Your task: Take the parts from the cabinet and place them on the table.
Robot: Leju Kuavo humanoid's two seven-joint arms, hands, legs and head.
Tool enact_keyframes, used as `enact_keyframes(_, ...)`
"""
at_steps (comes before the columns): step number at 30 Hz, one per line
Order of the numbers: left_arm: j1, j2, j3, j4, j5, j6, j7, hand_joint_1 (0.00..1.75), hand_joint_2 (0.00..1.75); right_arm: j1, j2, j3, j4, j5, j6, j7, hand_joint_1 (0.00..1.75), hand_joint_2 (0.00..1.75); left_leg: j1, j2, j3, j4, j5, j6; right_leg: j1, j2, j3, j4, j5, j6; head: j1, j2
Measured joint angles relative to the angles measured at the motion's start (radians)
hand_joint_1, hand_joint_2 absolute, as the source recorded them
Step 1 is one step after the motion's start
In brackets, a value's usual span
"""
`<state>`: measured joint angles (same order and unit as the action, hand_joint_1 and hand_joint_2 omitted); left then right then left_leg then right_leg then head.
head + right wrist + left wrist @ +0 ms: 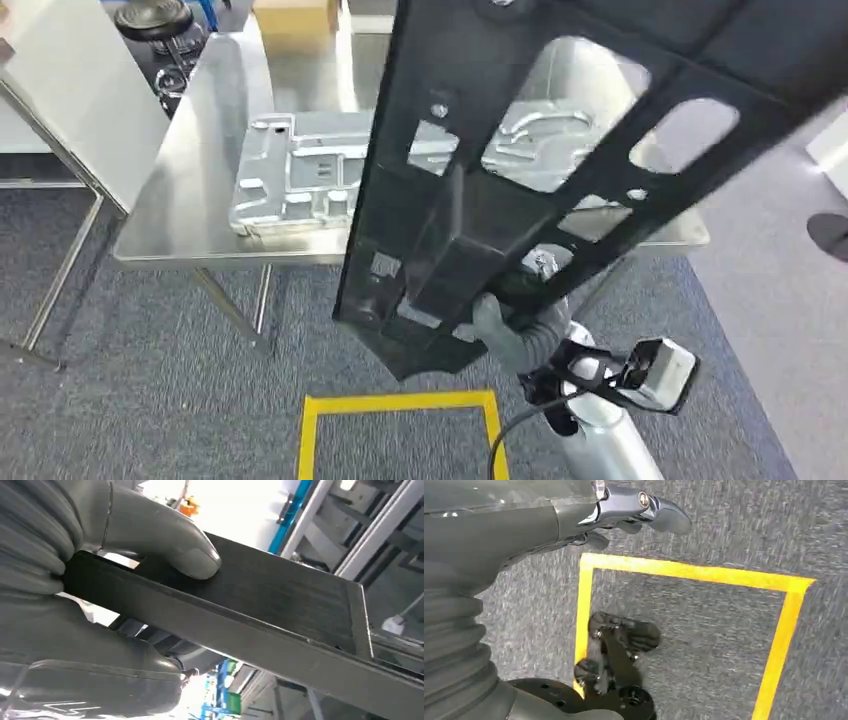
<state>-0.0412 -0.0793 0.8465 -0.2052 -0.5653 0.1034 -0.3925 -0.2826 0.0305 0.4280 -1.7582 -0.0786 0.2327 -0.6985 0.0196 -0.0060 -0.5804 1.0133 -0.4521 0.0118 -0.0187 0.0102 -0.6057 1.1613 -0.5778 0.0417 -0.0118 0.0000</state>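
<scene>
Head view: the steel table (pixel 190 190) lies ahead across the grey carpet (pixel 150 380), set within reach so I can put parts down on it without stepping far; a cast silver part (pixel 300 180) already lies flat on it near the front edge. In front of the table, I hold the large black frame part (pixel 480 200) tilted on a diagonal, its upper end running out of the picture, probably because so long a piece carries best from its low end, clear of the floor. My right hand (pixel 515 325) grasps that low end, the thumb (pixel 165 545) pressed on one flat face and the fingers (pixel 90 680) wrapped round the other, a clamp meant to stop the flat bar twisting. My left hand (pixel 639 510) hangs over the yellow floor marking (pixel 689 572), holding nothing; whether its fingers are spread or curled I cannot tell. I judge this to be the carry step, with the frame not yet over the table.
</scene>
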Motion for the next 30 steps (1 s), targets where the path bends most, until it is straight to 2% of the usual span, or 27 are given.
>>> enact_keyframes(1,0.000,0.000,0.000,0.000,0.000,0.000,0.000,0.00,1.75,0.003,0.000,-0.003,0.000,0.000,0.000,0.000,1.75,1.75,-0.002,0.004,0.004,0.000,-0.005,0.004,0.000,0.000,-0.053,0.088,-0.028,0.001,0.000,0.000)
enact_keyframes(2,0.000,0.000,0.001,0.000,0.000,0.000,0.000,0.00,1.75,0.008,0.000,-0.006,0.000,0.000,0.002,0.001,1.75,1.75,-0.004,0.007,0.008,0.000,-0.009,0.005,0.000,0.000,-0.098,0.153,-0.039,0.001,0.000,0.000)
enact_keyframes(3,0.001,0.000,0.001,0.000,0.000,0.000,0.000,0.00,1.75,0.011,0.000,-0.007,0.000,0.000,0.003,0.001,1.75,1.75,-0.007,0.011,0.015,0.000,-0.015,0.006,0.000,0.000,-0.120,0.170,-0.023,-0.002,0.000,0.000)
enact_keyframes(4,0.002,0.000,0.001,0.000,0.000,0.000,0.000,0.00,1.75,0.012,0.000,-0.007,0.000,0.000,0.003,0.001,1.75,1.75,-0.010,0.014,0.024,0.000,-0.021,0.005,0.001,-0.001,-0.115,0.135,0.018,-0.006,0.000,0.000)
enact_keyframes(6,0.000,0.000,0.001,0.000,-0.001,0.000,0.000,0.00,1.75,0.012,0.000,-0.008,-0.003,0.000,0.003,0.001,1.75,1.75,-0.015,0.020,0.047,0.000,-0.036,0.003,0.009,-0.012,-0.052,-0.034,0.129,-0.024,0.000,0.000)
enact_keyframes(7,0.000,0.000,0.001,0.000,-0.002,0.000,0.000,0.00,1.75,0.012,0.000,-0.009,-0.006,0.000,0.003,0.001,1.75,1.75,-0.015,0.023,0.053,-0.002,-0.044,0.002,0.019,-0.035,-0.021,-0.116,0.166,-0.039,0.002,0.000)
enact_keyframes(8,0.001,-0.002,0.002,0.000,-0.002,0.000,0.000,0.00,1.75,0.011,0.001,-0.009,-0.007,0.000,0.003,0.000,1.75,1.75,-0.024,0.026,0.058,0.000,-0.050,-0.006,0.030,-0.052,-0.008,-0.132,0.146,-0.046,-0.002,0.000)
enact_keyframes(9,0.000,-0.002,0.002,0.000,-0.004,0.000,-0.002,0.00,1.75,0.011,0.003,-0.010,-0.009,0.001,0.002,0.001,1.75,1.75,-0.022,0.030,0.059,-0.002,-0.053,-0.011,0.030,-0.049,-0.009,-0.136,0.146,-0.045,0.000,0.000)
enact_keyframes(11,-0.002,-0.001,0.002,0.000,-0.009,0.000,-0.001,0.00,1.75,0.012,0.004,-0.013,-0.011,0.002,-0.002,0.001,1.75,1.75,-0.020,0.045,0.067,-0.012,-0.056,-0.019,0.032,-0.033,-0.009,-0.140,0.142,-0.051,0.000,0.000)
enact_keyframes(12,-0.003,-0.001,0.002,0.000,-0.009,0.000,-0.001,0.00,1.75,0.012,0.005,-0.016,-0.015,0.005,-0.006,0.001,1.75,1.75,-0.026,0.051,0.075,-0.015,-0.061,-0.025,0.023,-0.027,-0.001,-0.154,0.144,-0.054,-0.003,0.000)
enact_keyframes(13,-0.003,0.002,0.002,-0.001,-0.010,0.000,-0.001,0.00,1.75,0.014,0.007,-0.016,-0.019,0.010,-0.013,0.001,1.75,1.75,-0.020,0.037,0.075,-0.005,-0.069,-0.031,0.017,-0.025,0.011,-0.165,0.147,-0.054,0.000,0.000)
enact_keyframes(14,-0.004,0.002,0.002,-0.001,-0.011,0.000,-0.001,0.00,1.75,0.013,0.011,-0.016,-0.019,0.010,-0.019,0.001,1.75,1.75,-0.020,0.023,0.056,0.040,-0.093,-0.033,0.015,-0.023,0.019,-0.169,0.144,-0.061,-0.003,0.000)
enact_keyframes(16,-0.002,0.002,0.002,-0.001,-0.012,0.001,0.000,0.00,1.75,0.016,0.014,-0.016,-0.019,0.010,-0.024,0.001,1.75,1.75,-0.013,0.015,-0.034,0.205,-0.157,-0.041,0.015,-0.019,0.028,-0.169,0.135,-0.067,-0.003,0.000)
enact_keyframes(17,0.000,0.002,0.002,-0.001,-0.012,0.001,0.000,0.00,1.75,0.018,0.014,-0.016,-0.018,0.010,-0.025,0.001,1.75,1.75,-0.012,0.015,-0.082,0.278,-0.176,-0.044,0.015,-0.014,0.032,-0.168,0.131,-0.066,-0.002,0.000)
enact_keyframes(18,0.002,0.002,0.002,-0.001,-0.012,0.002,0.000,0.00,1.75,0.021,0.014,-0.016,-0.016,0.010,-0.025,0.001,1.75,1.75,-0.010,0.015,-0.111,0.310,-0.170,-0.047,0.015,-0.010,0.036,-0.168,0.126,-0.065,-0.003,0.000)
enact_keyframes(19,0.002,0.003,0.002,-0.001,-0.012,0.002,0.001,0.00,1.75,0.023,0.014,-0.016,-0.015,0.010,-0.025,0.002,1.75,1.75,-0.008,0.015,-0.115,0.293,-0.137,-0.048,0.015,-0.007,0.044,-0.167,0.120,-0.064,-0.003,0.000)
enact_keyframes(20,0.002,0.003,0.003,-0.001,-0.012,0.002,0.003,0.00,1.75,0.023,0.014,-0.016,-0.012,0.010,-0.024,0.003,1.75,1.75,-0.006,0.015,-0.098,0.230,-0.083,-0.049,0.014,-0.004,0.054,-0.167,0.113,-0.061,-0.003,0.000)
enact_keyframes(21,0.002,0.003,0.003,-0.001,-0.012,0.003,0.003,0.00,1.75,0.023,0.014,-0.016,-0.010,0.010,-0.023,0.008,1.75,1.75,-0.005,0.015,-0.063,0.131,-0.015,-0.048,0.013,-0.002,0.066,-0.165,0.104,-0.058,-0.003,0.000)
enact_keyframes(22,0.002,0.003,0.004,-0.001,-0.012,0.005,0.004,0.00,1.75,0.023,0.014,-0.016,-0.008,0.010,-0.021,0.011,1.75,1.75,-0.004,0.015,-0.033,0.046,0.036,-0.046,0.013,-0.001,0.074,-0.164,0.095,-0.054,-0.003,0.000)
enact_keyframes(24,0.000,0.003,0.008,-0.001,-0.012,0.006,0.006,0.00,1.75,0.020,0.014,-0.016,-0.002,0.011,-0.019,0.014,1.75,1.75,-0.010,0.012,-0.011,-0.002,0.013,-0.034,0.019,0.004,0.070,-0.157,0.088,-0.043,-0.003,0.000)
enact_keyframes(26,0.000,0.003,0.009,-0.001,-0.012,0.008,0.005,0.00,1.75,0.020,0.014,-0.016,0.002,0.013,-0.020,0.021,1.75,1.75,-0.012,0.012,-0.018,0.006,0.009,-0.021,0.016,0.003,0.067,-0.162,0.088,-0.035,-0.003,0.000)
enact_keyframes(27,0.001,0.003,0.010,-0.001,-0.012,0.008,0.005,0.00,1.75,0.018,0.014,-0.016,0.005,0.013,-0.020,0.024,1.75,1.75,-0.011,0.011,-0.017,0.000,0.010,-0.016,0.018,0.002,0.069,-0.163,0.085,-0.028,-0.001,0.000)
enact_keyframes(28,0.001,0.003,0.010,-0.001,-0.012,0.008,0.003,0.00,1.75,0.017,0.014,-0.016,0.005,0.012,-0.020,0.029,1.75,1.75,-0.005,0.011,-0.008,-0.009,0.012,-0.010,0.014,0.001,0.069,-0.155,0.076,-0.022,-0.003,0.000)
enact_keyframes(29,0.000,0.004,0.011,-0.001,-0.012,0.008,0.002,0.00,1.75,0.013,0.014,-0.016,0.005,0.012,-0.020,0.034,1.75,1.75,-0.005,0.012,-0.003,-0.011,0.009,-0.004,0.014,-0.001,0.053,-0.119,0.059,-0.016,0.002,0.000)
enact_keyframes(30,-0.001,0.004,0.013,-0.001,-0.012,0.008,0.002,0.00,1.75,0.010,0.014,-0.016,0.006,0.012,-0.020,0.035,1.75,1.75,-0.005,0.013,0.000,-0.011,0.006,0.001,0.012,-0.001,0.012,-0.045,0.026,-0.011,0.003,0.000)
